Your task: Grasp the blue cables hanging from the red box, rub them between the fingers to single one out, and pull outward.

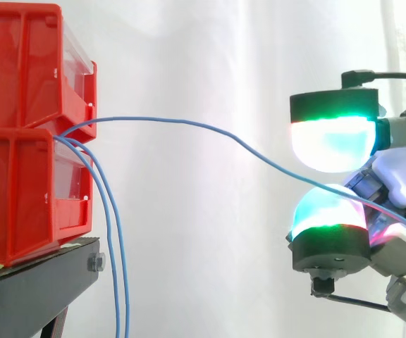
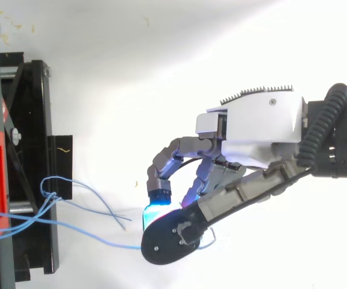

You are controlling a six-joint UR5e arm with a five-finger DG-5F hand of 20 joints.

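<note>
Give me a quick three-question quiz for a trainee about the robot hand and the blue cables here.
1. True or false: one blue cable runs across from the red bins and lies loose over the robot hand's lower fingertip.
2. Multiple choice: in the side view, the other blue cables A) hang down past the stand; B) lie coiled on top of the bins; C) wrap round the hand.
3. Fill in: the stand under the bins is ____ in colour.
Key: 1 true; 2 A; 3 black.
</note>
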